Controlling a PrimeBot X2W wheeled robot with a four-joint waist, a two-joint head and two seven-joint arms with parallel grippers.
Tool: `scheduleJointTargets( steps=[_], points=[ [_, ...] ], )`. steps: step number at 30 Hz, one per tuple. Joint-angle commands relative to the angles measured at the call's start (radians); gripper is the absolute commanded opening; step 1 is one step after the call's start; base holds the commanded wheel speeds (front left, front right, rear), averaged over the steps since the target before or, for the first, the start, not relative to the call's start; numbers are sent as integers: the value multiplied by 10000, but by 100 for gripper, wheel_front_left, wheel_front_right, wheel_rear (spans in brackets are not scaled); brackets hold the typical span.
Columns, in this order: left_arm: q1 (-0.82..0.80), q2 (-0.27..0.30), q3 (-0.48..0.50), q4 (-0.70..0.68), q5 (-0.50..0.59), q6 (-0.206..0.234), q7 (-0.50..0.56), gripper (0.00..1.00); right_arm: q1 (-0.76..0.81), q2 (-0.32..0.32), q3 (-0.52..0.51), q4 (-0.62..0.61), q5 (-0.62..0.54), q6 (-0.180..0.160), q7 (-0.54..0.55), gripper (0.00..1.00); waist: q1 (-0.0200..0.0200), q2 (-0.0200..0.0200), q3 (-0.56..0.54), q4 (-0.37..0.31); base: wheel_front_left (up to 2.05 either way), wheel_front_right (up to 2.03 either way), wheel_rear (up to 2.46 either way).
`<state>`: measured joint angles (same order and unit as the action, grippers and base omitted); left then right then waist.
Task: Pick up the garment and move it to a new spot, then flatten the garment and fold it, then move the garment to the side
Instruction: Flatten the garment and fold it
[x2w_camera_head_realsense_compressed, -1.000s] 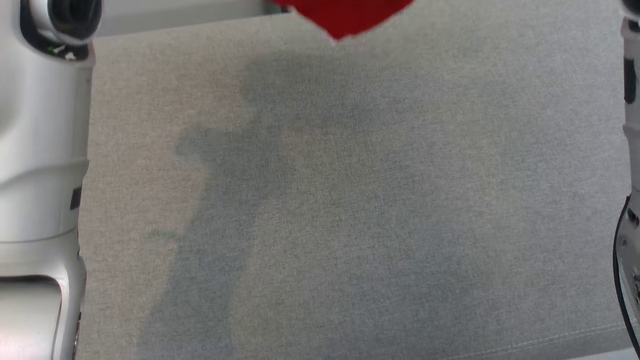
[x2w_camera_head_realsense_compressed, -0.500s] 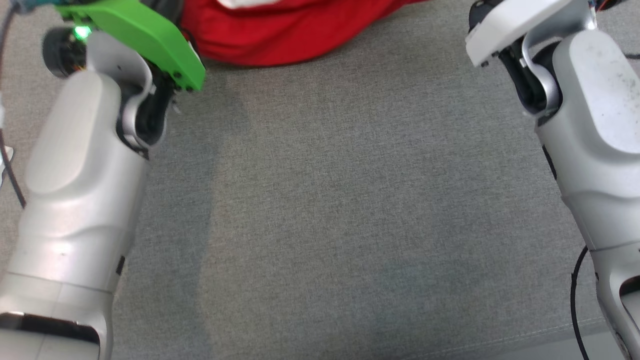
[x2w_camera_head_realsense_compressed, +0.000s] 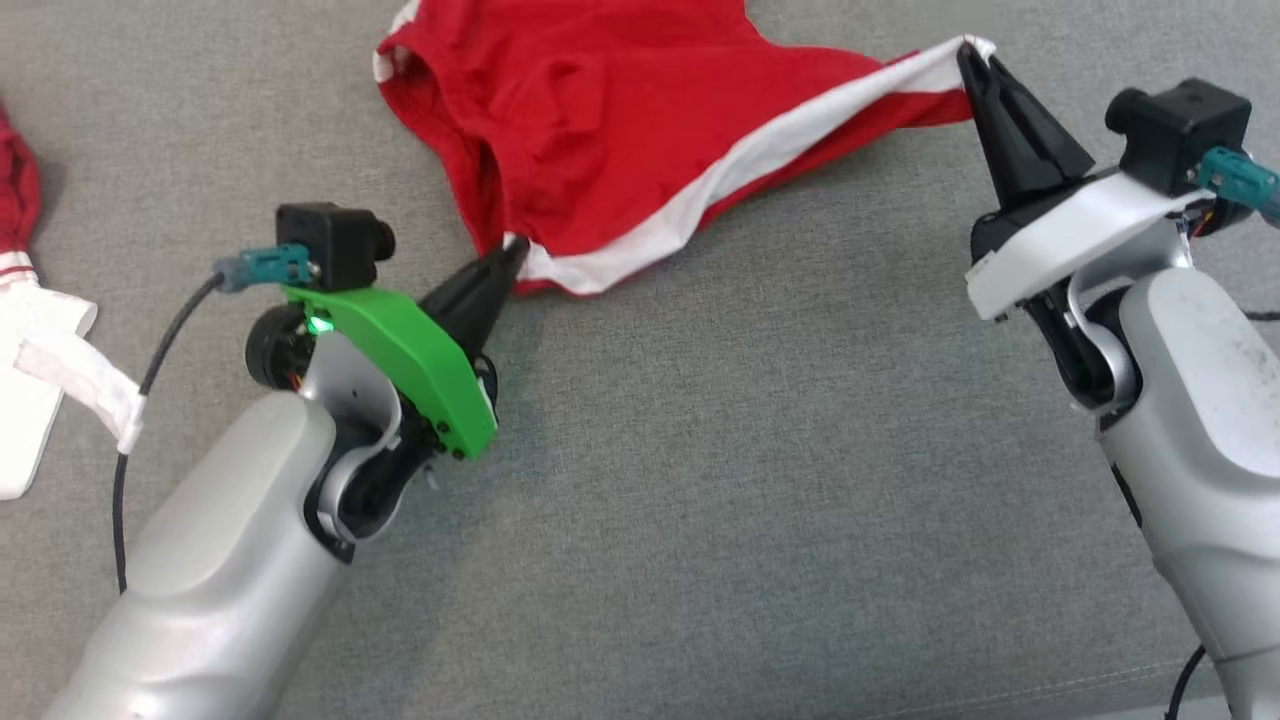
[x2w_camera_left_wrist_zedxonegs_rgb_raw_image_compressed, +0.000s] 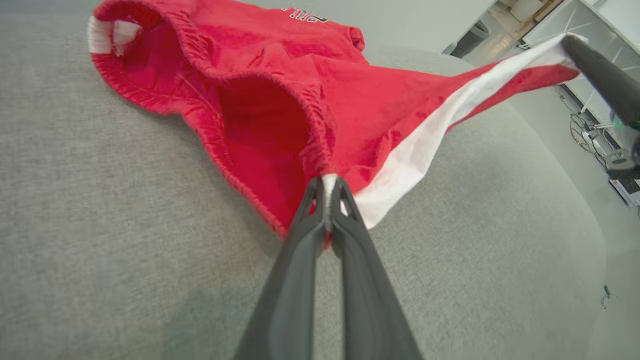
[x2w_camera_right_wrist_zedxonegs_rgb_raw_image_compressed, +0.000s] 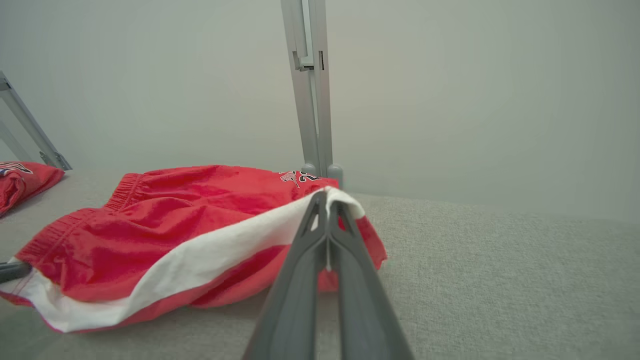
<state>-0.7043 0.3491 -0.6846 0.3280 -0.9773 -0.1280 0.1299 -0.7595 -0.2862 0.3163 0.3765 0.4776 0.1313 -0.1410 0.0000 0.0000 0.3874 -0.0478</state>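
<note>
As the shorts (x2w_camera_head_realsense_compressed: 620, 130) rest on grey upholstery (x2w_camera_head_realsense_compressed: 750, 480), left fingers (x2w_camera_head_realsense_compressed: 478, 290) and right fingers (x2w_camera_head_realsense_compressed: 1005, 125) each pinch the white stripe (x2w_camera_head_realsense_compressed: 760, 160).

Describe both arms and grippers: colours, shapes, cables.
Both forearms are pale silver-grey shells. The left gripper has long dark fingers on a green bracket; the right gripper matches, on a white bracket. Each carries a black camera with a teal plug; the left's trails a black cable.

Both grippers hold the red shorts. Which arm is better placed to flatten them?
Probably the right: the right gripper pinches the shorts by the lifted stripe end beside bare cushion; the left gripper holds the other end, nearer other clothes.
</note>
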Motion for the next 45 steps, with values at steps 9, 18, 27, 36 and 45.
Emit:
scheduleJointTargets(
  steps=[9, 18, 27, 36, 45],
  points=[
    [1828, 564, -16, -1639, -683, -29, -957, 0, 2409, 63, -1024, -1550, -143, -11, 240, 0, 0, 0, -900, 290, 0, 0, 0],
    [4179, 939, 298, -3292, -908, 604, -2262, 0, 5424, 686, -2060, -4045, -487, -9, 1072, 0, 0, 0, -1993, 392, 0, 0, 0],
    [6489, 1698, 449, -5808, -1008, 1737, -2726, 0, 8632, 1542, -3344, -7405, -668, -9, 2508, 0, 0, 0, -2692, 399, 0, 0, 0],
    [7607, 1910, 361, -7000, -1464, 2411, -2493, 0, 9806, 1825, -3905, -8915, -581, -9, 3603, 0, 0, 0, -2546, 376, 0, 0, 0],
    [7506, 606, 358, -6056, -2689, 2423, -2522, 0, 7846, 1359, -3542, -7200, -435, -9, 3788, 0, 0, 0, -1992, 783, 0, 0, 0]
  ],
)
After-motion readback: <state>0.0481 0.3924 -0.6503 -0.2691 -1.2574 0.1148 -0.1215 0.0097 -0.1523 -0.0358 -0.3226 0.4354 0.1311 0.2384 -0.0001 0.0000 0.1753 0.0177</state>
